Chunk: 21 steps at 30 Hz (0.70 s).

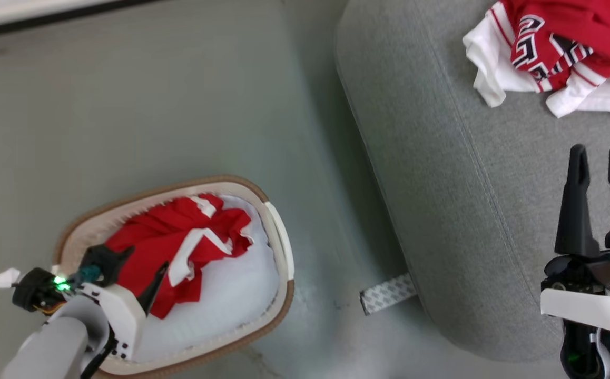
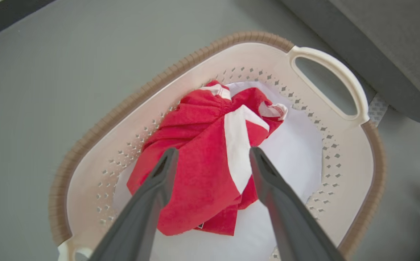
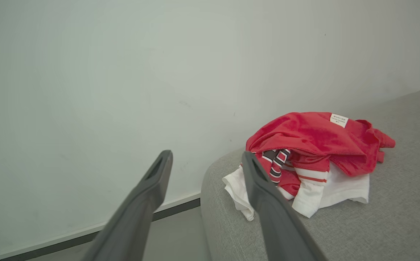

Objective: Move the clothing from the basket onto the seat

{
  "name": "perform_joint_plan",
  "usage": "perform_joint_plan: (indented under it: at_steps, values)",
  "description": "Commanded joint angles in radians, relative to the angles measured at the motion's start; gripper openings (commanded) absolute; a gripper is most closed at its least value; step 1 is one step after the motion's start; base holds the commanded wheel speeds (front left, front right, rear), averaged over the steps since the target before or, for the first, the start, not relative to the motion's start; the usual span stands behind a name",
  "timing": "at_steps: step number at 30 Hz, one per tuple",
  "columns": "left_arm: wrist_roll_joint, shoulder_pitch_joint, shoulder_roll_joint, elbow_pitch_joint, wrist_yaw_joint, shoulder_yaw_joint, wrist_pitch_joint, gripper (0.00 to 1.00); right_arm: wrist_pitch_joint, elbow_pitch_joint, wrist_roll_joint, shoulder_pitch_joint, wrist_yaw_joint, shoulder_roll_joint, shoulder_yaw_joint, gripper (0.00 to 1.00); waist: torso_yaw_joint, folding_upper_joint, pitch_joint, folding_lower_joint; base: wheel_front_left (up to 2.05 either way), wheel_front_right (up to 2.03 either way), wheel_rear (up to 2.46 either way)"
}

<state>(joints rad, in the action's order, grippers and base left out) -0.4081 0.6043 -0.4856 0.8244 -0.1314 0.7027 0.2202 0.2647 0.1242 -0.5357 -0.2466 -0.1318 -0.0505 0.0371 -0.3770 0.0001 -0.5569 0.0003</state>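
Observation:
A red garment with white stripes [image 1: 178, 247] lies crumpled in the cream basket [image 1: 278, 237] on the floor, on its white liner [image 1: 231, 295]. My left gripper [image 1: 147, 260] hangs open just above this clothing; in the left wrist view its fingers [image 2: 213, 151] straddle the red garment [image 2: 202, 181] inside the basket [image 2: 326, 61], with nothing held. Another red-and-white garment with block lettering [image 1: 563, 42] lies on the grey seat [image 1: 442, 158]. My right gripper [image 1: 597, 152] stands open and empty over the seat [image 3: 395, 217], short of that garment [image 3: 311, 141].
Grey floor lies between the basket and the seat. A white patterned strip [image 1: 387, 293] sticks out at the seat's base. A pale wall [image 3: 86, 90] with a dark baseboard stands behind the seat's end.

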Motion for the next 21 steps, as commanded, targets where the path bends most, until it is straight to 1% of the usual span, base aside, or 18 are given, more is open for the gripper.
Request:
perform_joint_plan:
  at_steps: [1, 11, 15, 19, 20, 21]
  values:
    - [-0.017, 0.012, -0.01, 0.003, 0.001, 0.005, 0.0, 1.0, -0.001, 0.006, -0.006, -0.011, 0.002, 0.0, 0.001, 1.0, -0.034, -0.0001, -0.054, -0.0003, 0.0, 0.0, 0.0]
    - [-0.102, 0.136, -0.052, 0.075, 0.001, 0.237, -0.06, 1.0, -0.001, 0.093, -0.065, -0.04, 0.002, 0.0, 0.022, 1.0, -0.086, -0.0001, -0.157, -0.0003, 0.0, 0.0, 0.0]
    - [-0.127, 0.187, -0.066, 0.132, 0.001, 0.293, -0.091, 1.0, -0.001, 0.102, -0.084, -0.046, 0.002, 0.0, 0.042, 1.0, -0.105, -0.0001, -0.189, -0.0003, 0.0, 0.0, 0.0]
    - [-0.155, 0.218, -0.059, 0.184, 0.001, 0.332, -0.117, 1.0, -0.001, 0.103, -0.095, -0.046, 0.002, 0.0, 0.054, 1.0, -0.118, -0.0001, -0.201, -0.0003, 0.0, 0.0, 0.0]
    - [-0.159, 0.225, -0.058, 0.193, 0.001, 0.339, -0.117, 0.43, -0.001, 0.102, -0.096, -0.045, 0.002, 0.0, 0.056, 1.0, -0.119, -0.0001, -0.201, -0.0003, 0.0, 0.0, 0.0]
    - [-0.168, 0.231, -0.057, 0.2, 0.001, 0.348, -0.115, 0.0, -0.001, 0.101, -0.097, -0.045, 0.002, 0.0, 0.057, 1.0, -0.12, -0.0001, -0.199, -0.0003, 0.0, 0.0, 0.0]
